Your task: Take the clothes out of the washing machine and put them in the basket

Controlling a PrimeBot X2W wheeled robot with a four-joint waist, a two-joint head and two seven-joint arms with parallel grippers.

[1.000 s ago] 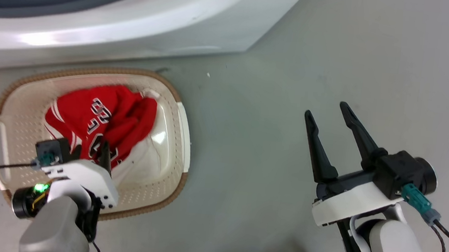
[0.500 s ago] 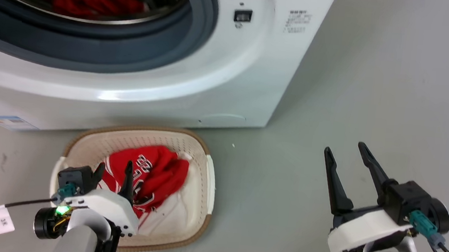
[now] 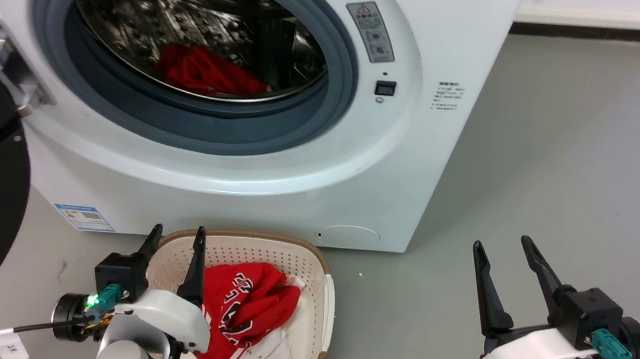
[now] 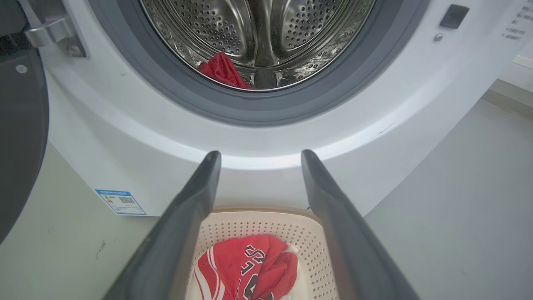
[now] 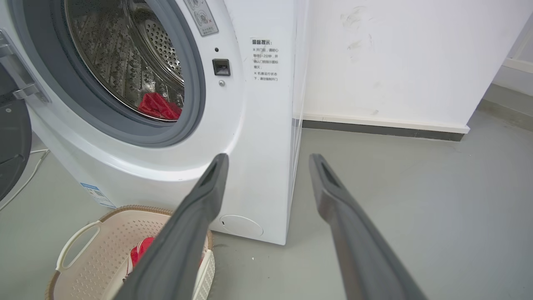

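Since a second ago the head camera has tipped up, bringing the washing machine's (image 3: 418, 154) open drum into sight, and the left jaws have shifted from over the jersey (image 3: 250, 306) to the basket's (image 3: 266, 242) left rim. Both pairs of jaws stand wide open and empty. That jersey lies in the basket; another red garment (image 3: 206, 70) sits low in the drum. Reaching in, a finger could snag the grey door seal (image 3: 338, 86), or a shallow pinch might drop the cloth on the floor (image 3: 535, 166).
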